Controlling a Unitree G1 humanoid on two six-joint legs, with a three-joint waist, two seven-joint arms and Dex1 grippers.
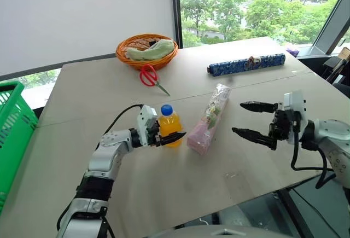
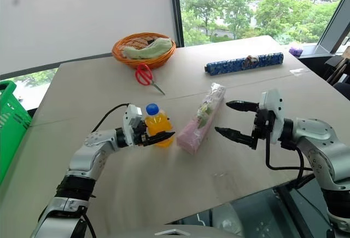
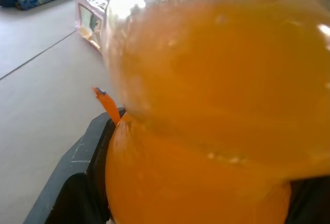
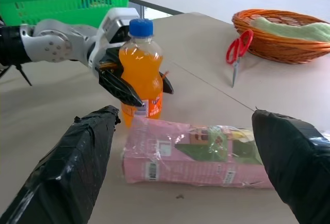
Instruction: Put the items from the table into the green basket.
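standing bottle (image 1: pixel 170 123) between left fingers (image 1: pixel 174 137)

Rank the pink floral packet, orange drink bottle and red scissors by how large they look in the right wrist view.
1. Pink floral packet, largest, though it lies nearest the camera.
2. Orange drink bottle, standing between the left gripper's fingers.
3. Red scissors, smallest, but farthest away, so true size is uncertain.

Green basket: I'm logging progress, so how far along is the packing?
Something looks packed already. The left gripper has its fingers around the orange bottle, which stands on the table. The pink packet and scissors remain; the right gripper is open.
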